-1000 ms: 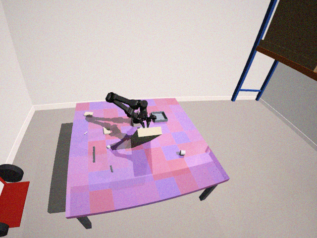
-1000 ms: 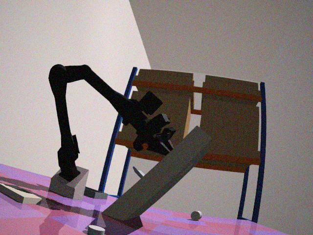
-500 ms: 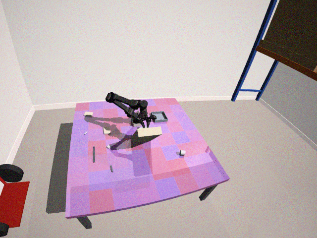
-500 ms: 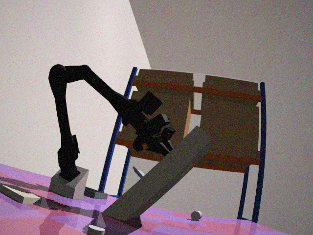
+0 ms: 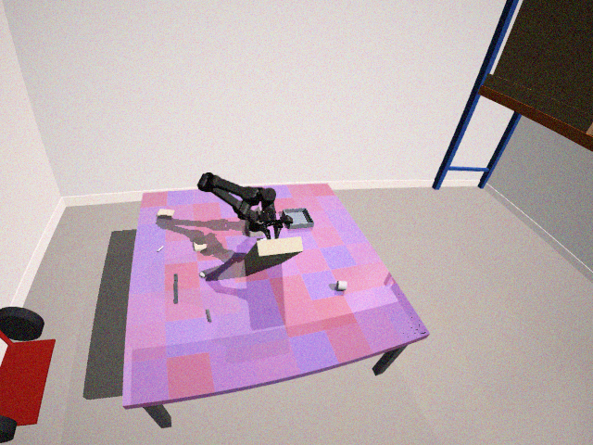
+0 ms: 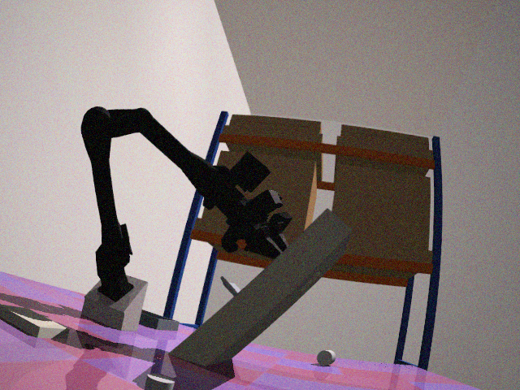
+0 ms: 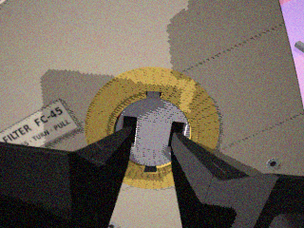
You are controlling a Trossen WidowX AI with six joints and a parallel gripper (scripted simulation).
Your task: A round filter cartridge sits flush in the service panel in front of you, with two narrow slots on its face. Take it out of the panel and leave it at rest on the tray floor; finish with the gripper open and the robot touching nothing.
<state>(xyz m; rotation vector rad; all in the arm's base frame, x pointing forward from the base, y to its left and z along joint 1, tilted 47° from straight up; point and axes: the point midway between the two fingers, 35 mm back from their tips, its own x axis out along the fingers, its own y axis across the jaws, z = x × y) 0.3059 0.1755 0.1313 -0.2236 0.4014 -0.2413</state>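
Note:
The filter cartridge (image 7: 154,142) shows in the wrist view as a grey round face inside a yellow ring (image 7: 99,125) on the tilted service panel (image 5: 280,246) (image 6: 273,289) (image 7: 138,52). Two small dark notches show at the ring's inner edge, above and below the face. My gripper (image 5: 271,237) (image 6: 283,250) (image 7: 152,137) is partly open, its fingertips apart at the left and right sides of the face. The tips cover the places where the slots may be; their depth is hard to tell. The grey-blue tray (image 5: 303,226) lies on the table behind the panel.
A label (image 7: 40,124) and a screw (image 7: 273,163) are on the panel face. A white cylinder (image 5: 341,286) (image 6: 326,357) lies on the table to the right in the top view. Cream blocks (image 5: 165,212) and dark bars (image 5: 175,288) lie to the left.

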